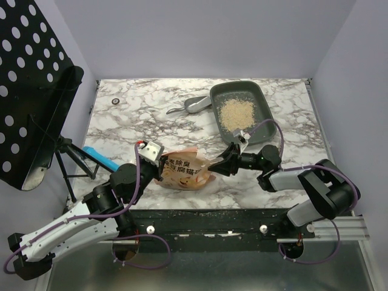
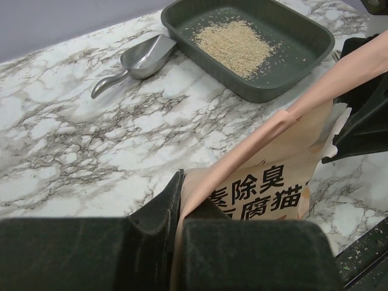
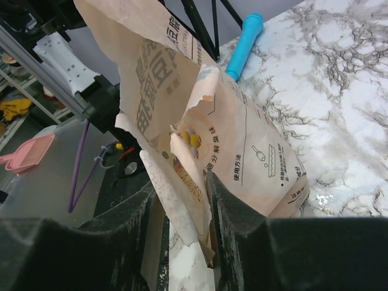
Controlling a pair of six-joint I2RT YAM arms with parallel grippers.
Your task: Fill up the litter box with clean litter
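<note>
While left hand (image 1: pixel 160 172) pinches bag (image 1: pixel 185 173) edge, right hand (image 1: pixel 213 166) closes on torn top (litter box (image 1: pixel 257 100) holds clean litter (image 1: pixel 236 113) heap).

Soft, even light is coming from overhead, so the scoop (image 1: pixel 197 105) and litter box (image 1: pixel 254 97) are casting only faint shadows on the marble table (image 1: pixel 133 121). In both wrist views the nearest foreground is going dark and blurry, while print on the bag (image 3: pixel 242 151) is reading sharp.
</note>
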